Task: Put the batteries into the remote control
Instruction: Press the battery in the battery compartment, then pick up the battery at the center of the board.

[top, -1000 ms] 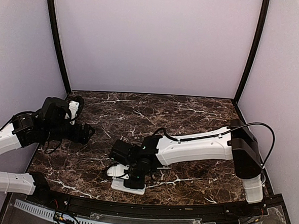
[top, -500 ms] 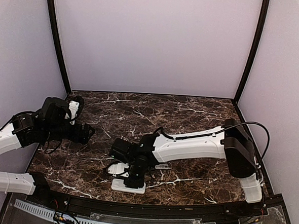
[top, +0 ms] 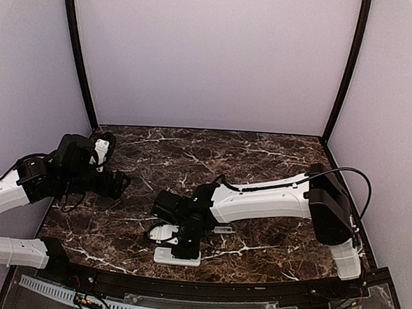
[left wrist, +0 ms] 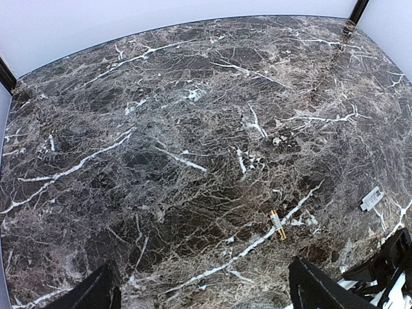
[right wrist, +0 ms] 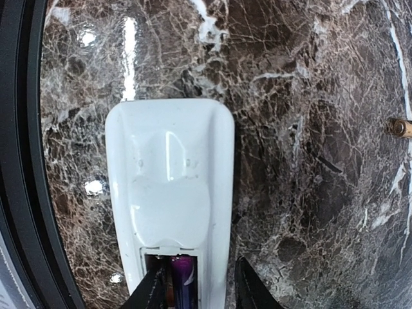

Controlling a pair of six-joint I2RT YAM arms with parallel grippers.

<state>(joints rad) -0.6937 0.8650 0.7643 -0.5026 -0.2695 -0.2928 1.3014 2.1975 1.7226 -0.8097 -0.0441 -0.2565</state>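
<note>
The white remote control (right wrist: pixel 168 193) lies back up near the table's front edge, also in the top view (top: pixel 177 257). Its dark recess is open, and a purple-blue battery (right wrist: pixel 182 280) lies in it. My right gripper (right wrist: pixel 201 293) hovers low over that end, jaws apart. One finger is over the recess beside the battery, the other is off the remote's right side. A second battery (left wrist: pixel 277 224) with a gold end lies loose on the marble, also at the right wrist view's right edge (right wrist: pixel 400 127). My left gripper (left wrist: pixel 206 297) is open and empty at the far left (top: pixel 117 182).
A small flat white piece (left wrist: pixel 372 198) lies on the marble right of the loose battery, also in the top view (top: pixel 222 230). Another white part (top: pixel 161 232) shows beside my right gripper. The black front rail (top: pixel 205 289) runs just in front of the remote.
My right arm's elbow has shifted slightly left and its gripper has settled a little over the remote's recess end. The left arm has not moved.
</note>
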